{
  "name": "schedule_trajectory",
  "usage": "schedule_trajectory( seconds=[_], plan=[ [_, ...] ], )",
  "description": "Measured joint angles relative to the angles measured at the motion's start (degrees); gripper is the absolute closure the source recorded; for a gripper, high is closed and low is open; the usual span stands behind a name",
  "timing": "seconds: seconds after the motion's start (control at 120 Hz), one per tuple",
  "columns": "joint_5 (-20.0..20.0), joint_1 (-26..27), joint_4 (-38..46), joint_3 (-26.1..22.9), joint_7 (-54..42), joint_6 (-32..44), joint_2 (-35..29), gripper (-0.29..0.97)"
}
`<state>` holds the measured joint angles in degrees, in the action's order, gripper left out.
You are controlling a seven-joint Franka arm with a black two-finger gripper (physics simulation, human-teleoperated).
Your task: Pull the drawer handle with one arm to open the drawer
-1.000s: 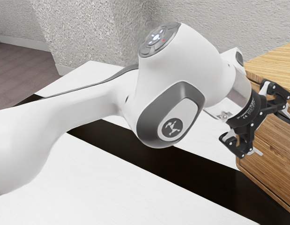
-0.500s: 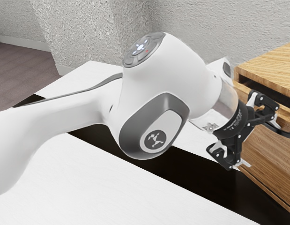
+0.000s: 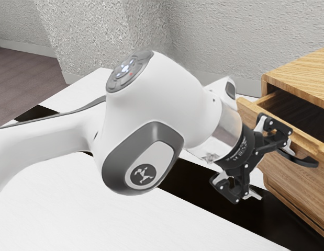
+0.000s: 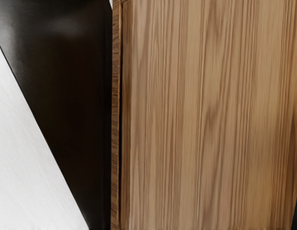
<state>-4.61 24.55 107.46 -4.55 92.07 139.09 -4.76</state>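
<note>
The jaws stand wide open, their two fingers well apart and clamped on nothing. They press close against the wooden drawer front, and the black handle lies just beyond the upper finger, touching or nearly touching it; I cannot tell whether that finger is hooked behind the bar. The lower finger hangs free of the handle, near the drawer front's lower edge.

The drawer is the top one of the wooden cabinet ahead of the jaws. It stands partway out of the cabinet, with its dark interior showing above and behind the jaws.

Under the jaws runs a black strip across the white bench.

In the wrist view the drawer front's wood grain sits straight ahead of the jaws, very close, with the black strip and the white bench off to one side of it.
</note>
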Motion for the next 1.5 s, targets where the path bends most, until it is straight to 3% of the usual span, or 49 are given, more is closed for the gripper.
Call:
schedule_trajectory(
  seconds=[0.467, 1.5],
  plan=[
    [-0.16, 0.9, 7.71, -0.37, 0.23, 2.31, -6.56, 0.0],
    [-1.88, -0.4, 27.43, -2.24, 0.61, 4.62, -27.49, 0.0]
  ],
)
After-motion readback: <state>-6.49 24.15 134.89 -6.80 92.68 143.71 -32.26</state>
